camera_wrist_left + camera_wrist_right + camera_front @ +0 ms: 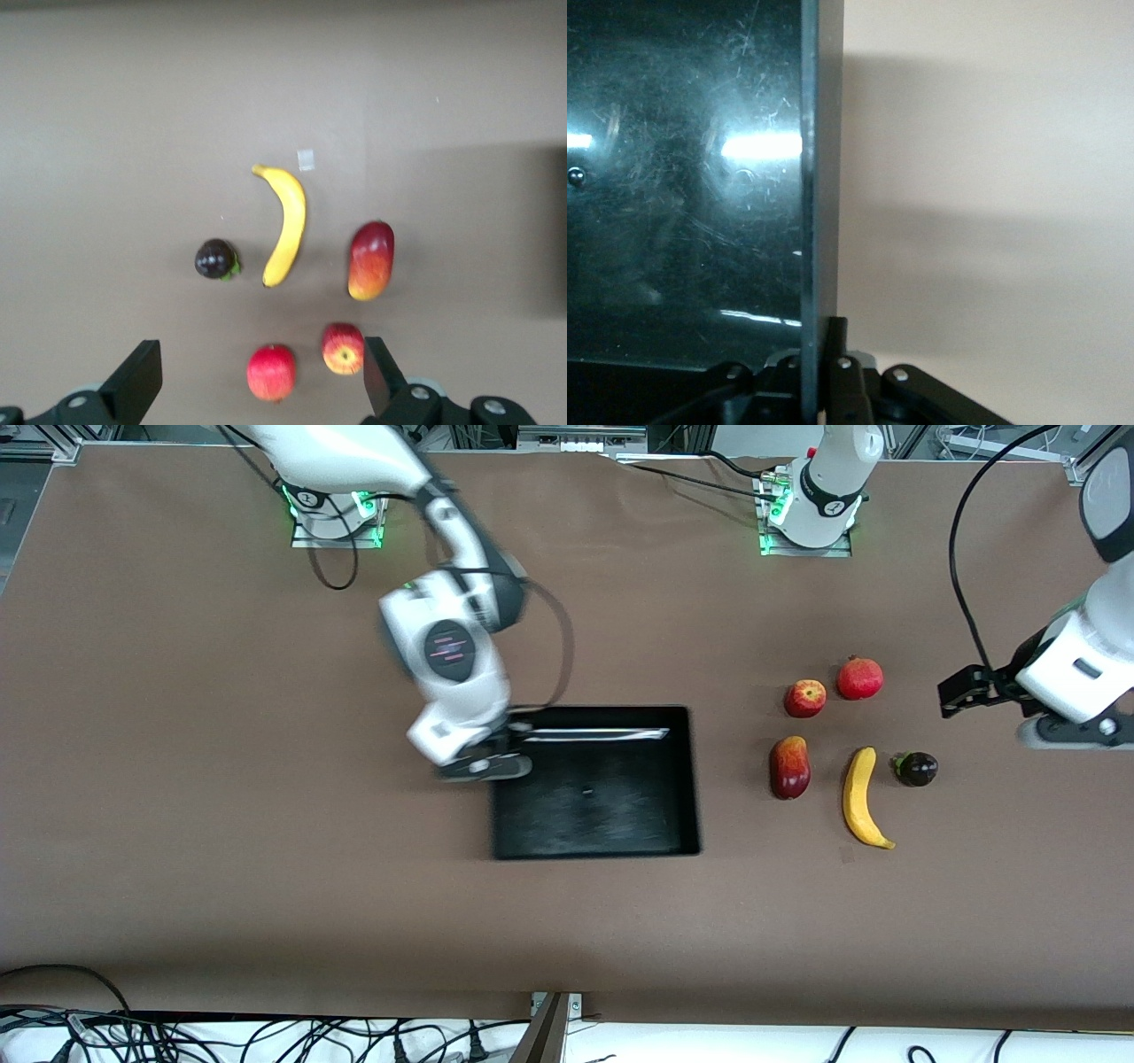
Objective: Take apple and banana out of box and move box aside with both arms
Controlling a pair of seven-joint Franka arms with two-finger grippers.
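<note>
Box [595,784]: lay mid-table, empty; thin, stiff, glossy walls, probably light and slippery.
Right gripper [485,766]: clamped on its wall [818,177].
Left gripper [961,691]: spread, waiting over bare table near the fruit.
Apple [804,698], banana [861,797]: out, toward the left arm's end.

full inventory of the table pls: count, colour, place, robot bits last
box: 1, black, empty, mid-table
apple: 1, red with yellow streaks, on table toward the left arm's end, outside box
pomegranate: 1, red, beside apple
mango: 1, red-orange, nearer the front camera than apple
banana: 1, yellow, beside mango
dark fruit: 1, purple-black, beside banana
table: 1, brown
right pincer: shut on the box wall at the right arm's end
left pincer: open, over the table by the fruit
</note>
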